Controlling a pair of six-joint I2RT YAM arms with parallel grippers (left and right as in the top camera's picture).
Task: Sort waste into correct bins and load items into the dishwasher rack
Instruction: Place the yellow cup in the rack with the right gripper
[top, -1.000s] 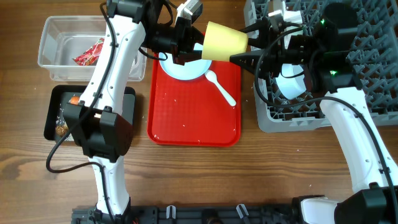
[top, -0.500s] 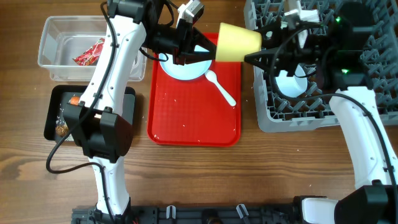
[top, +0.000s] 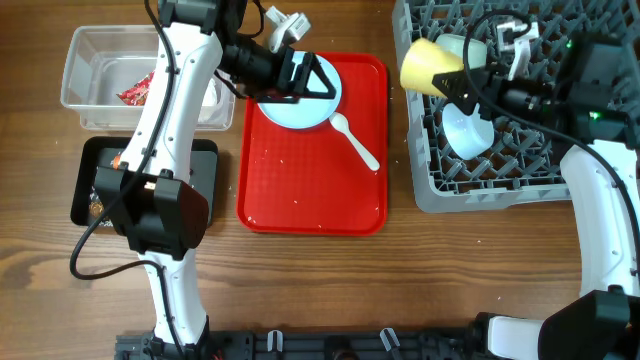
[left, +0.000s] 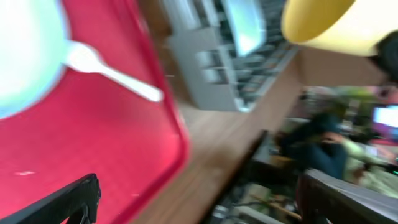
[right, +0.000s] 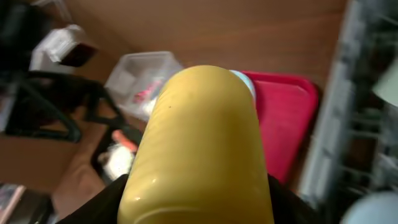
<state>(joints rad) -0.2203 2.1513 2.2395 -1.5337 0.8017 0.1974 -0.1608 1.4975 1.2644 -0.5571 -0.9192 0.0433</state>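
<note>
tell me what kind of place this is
Probably a robot lab bench staged as a dish-clearing station: a wooden table holds a grey plastic dishwasher rack, a flat red serving tray and a clear plastic waste tub.

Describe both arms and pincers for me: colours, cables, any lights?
The left arm and right arm match: white tubular links with black joint housings and loose black cables looping alongside. The left pincer and right pincer are black with slim tapered fingers. A small green light glows on the right arm's black wrist housing.

One cup (top: 430, 65), one plate (top: 300, 110), one spoon (top: 357, 143), two bowls (top: 468, 130), one rack (top: 470, 190), one red tray (top: 310, 190), one clear tub (top: 85, 60), one black tray (top: 85, 190), one wrapper (top: 140, 88).
</note>
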